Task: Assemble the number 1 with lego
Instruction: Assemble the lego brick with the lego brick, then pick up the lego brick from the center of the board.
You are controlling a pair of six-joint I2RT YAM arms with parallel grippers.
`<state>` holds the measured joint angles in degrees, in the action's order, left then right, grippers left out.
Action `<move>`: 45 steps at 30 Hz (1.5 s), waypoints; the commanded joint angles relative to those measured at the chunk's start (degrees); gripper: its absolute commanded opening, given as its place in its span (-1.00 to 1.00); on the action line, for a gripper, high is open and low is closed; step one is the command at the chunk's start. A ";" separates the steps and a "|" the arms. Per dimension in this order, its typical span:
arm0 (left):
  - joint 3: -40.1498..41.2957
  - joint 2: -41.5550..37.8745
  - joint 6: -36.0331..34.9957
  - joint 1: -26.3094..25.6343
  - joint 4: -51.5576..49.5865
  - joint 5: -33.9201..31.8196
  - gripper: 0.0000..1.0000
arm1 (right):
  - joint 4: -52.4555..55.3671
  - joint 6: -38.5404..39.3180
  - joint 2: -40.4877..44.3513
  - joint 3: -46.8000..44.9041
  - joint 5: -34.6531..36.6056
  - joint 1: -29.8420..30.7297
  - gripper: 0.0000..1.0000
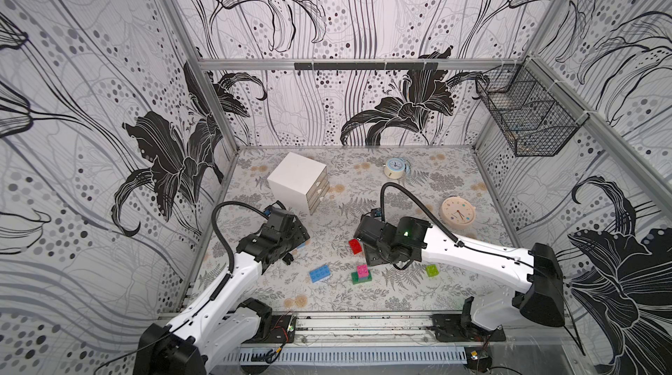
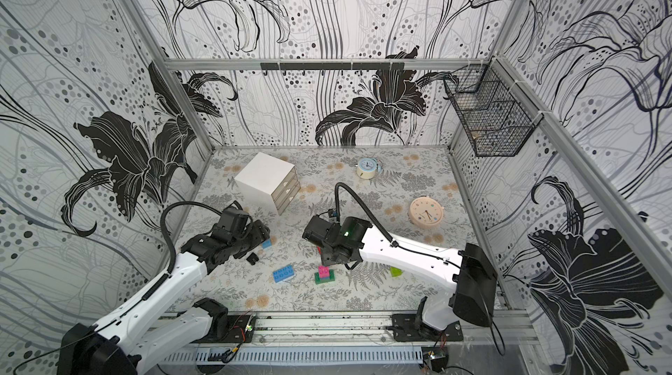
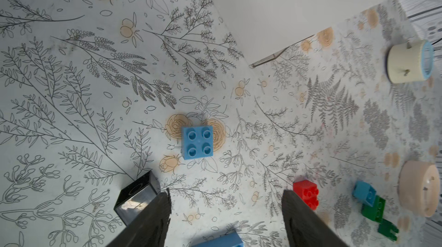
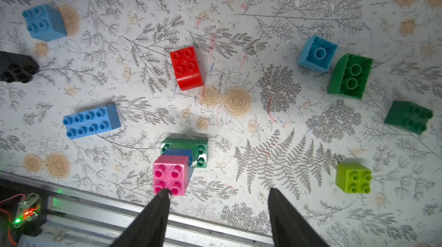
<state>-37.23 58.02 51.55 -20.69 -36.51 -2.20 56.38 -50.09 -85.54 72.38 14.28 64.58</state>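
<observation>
A glossy pink square studded plastic brick (image 4: 169,176) is stacked over a green oblong brick (image 4: 202,150) on the floral-printed table (image 4: 143,85), by the front rail (image 4: 95,210). Jaws of the left gripper (image 3: 226,210) and right gripper (image 4: 218,192) are seen spread, empty.

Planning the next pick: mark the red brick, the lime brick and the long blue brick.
red brick (image 4: 183,61): right wrist view, middle of its studded top.
lime brick (image 4: 358,181): right wrist view, middle of its studded top.
long blue brick (image 4: 86,123): right wrist view, studded top, halfway along its length.
</observation>
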 commanded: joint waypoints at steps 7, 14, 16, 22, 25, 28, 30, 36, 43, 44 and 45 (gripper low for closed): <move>-8.27 15.27 2.51 -0.03 -4.88 -4.78 0.35 | 2.04 -2.18 0.98 -1.10 2.14 -0.07 0.30; -11.00 23.57 0.10 0.04 -3.55 -5.27 0.21 | 2.25 -3.50 2.64 -2.61 2.95 -0.06 0.28; -11.41 25.59 -0.54 0.11 -2.89 -5.27 0.18 | 2.27 -3.66 3.00 -3.01 3.10 -0.07 0.28; -12.26 29.11 -1.00 0.10 -2.01 -6.28 0.05 | 2.77 -3.54 3.01 -2.99 3.46 -0.23 0.27; -12.67 30.48 -1.58 0.05 -1.34 -6.33 0.00 | 2.73 -3.36 2.75 -2.71 3.25 -0.33 0.27; -13.15 31.99 -2.23 0.04 -1.19 -6.31 -0.03 | 2.77 -2.84 2.38 -2.25 3.20 -0.41 0.26; -13.13 32.63 -2.46 0.07 -1.05 -6.50 -0.05 | 2.86 -2.56 2.17 -1.98 3.18 -0.50 0.25; -12.96 33.98 -3.42 0.04 -0.51 -6.69 -0.19 | 2.86 -2.56 2.22 -1.76 3.07 -0.50 0.25; -12.96 32.31 -5.72 0.09 -0.82 -7.95 -0.60 | 3.12 -3.29 3.29 -2.49 3.64 -0.59 0.24; -12.72 31.28 -6.24 0.05 -0.84 -8.06 -0.65 | 3.20 -3.48 3.66 -2.84 3.81 -0.68 0.23; -12.40 29.70 -7.27 0.04 -0.71 -8.09 -0.74 | 3.04 -3.70 4.31 -3.43 3.99 -0.92 0.23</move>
<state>-49.39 90.89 47.20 -20.69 -37.76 -8.23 57.23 -52.71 -83.37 70.02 16.12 64.16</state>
